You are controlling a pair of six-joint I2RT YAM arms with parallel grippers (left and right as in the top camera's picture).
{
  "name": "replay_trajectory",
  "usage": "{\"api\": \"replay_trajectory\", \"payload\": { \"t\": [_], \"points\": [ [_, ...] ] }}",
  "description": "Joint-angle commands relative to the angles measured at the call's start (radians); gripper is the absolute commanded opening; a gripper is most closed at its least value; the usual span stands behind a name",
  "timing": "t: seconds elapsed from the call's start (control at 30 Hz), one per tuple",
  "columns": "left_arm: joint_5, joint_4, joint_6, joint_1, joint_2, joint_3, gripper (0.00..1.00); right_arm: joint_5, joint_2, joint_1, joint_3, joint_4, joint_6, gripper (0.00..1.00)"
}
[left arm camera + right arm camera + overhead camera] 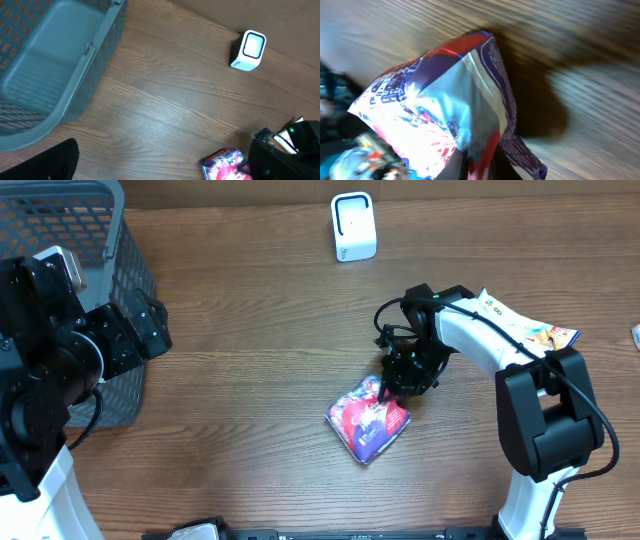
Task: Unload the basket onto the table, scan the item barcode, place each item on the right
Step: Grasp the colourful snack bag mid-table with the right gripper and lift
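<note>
Early stage. Right gripper (398,385) is clenched on the 1 o'clock corner of the glossy purple-red-white foil snack pouch (368,418), which is held just above the wooden table at about 5 o'clock of centre. The small white box scanner (353,226) sits well apart at 12 o'clock. Lift is done, carry is under way and barcode presentation is not done. Left gripper (145,328) is spread wide and idle at 9 o'clock.
</note>
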Motion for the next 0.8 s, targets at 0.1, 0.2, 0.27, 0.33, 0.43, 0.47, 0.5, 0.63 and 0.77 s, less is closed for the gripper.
{"api": "replay_trajectory", "payload": {
  "t": [0.1,0.2,0.27,0.33,0.43,0.47,0.5,0.63,0.77],
  "points": [
    [-0.009,0.002,-0.013,0.005,0.0,0.001,1.0,-0.18,-0.021,-0.135,0.045,0.093,0.136,0.04],
    [-0.009,0.002,-0.013,0.005,0.0,0.001,1.0,-0.181,-0.021,-0.207,0.044,0.182,0.265,0.04],
    [-0.009,0.002,-0.013,0.005,0.0,0.001,1.0,-0.18,-0.021,-0.246,0.044,0.263,0.377,0.04],
    [-0.009,0.002,-0.013,0.005,0.0,0.001,1.0,-0.179,-0.021,-0.261,0.044,0.331,0.435,0.04],
    [-0.009,0.002,-0.013,0.005,0.0,0.001,1.0,-0.091,-0.021,-0.253,0.044,0.401,0.546,0.04],
    [-0.009,0.002,-0.013,0.005,0.0,0.001,1.0,-0.027,-0.021,-0.243,0.044,0.414,0.582,0.04],
    [-0.009,0.002,-0.013,0.005,0.0,0.001,1.0,0.042,-0.021,-0.231,0.044,0.416,0.604,0.06],
    [-0.009,0.002,-0.013,0.005,0.0,0.001,1.0,0.184,-0.021,-0.181,0.044,0.392,0.602,0.45],
    [-0.009,0.002,-0.013,0.005,0.0,0.001,1.0,0.188,-0.02,-0.146,0.044,0.406,0.6,0.57]
  ]
}}
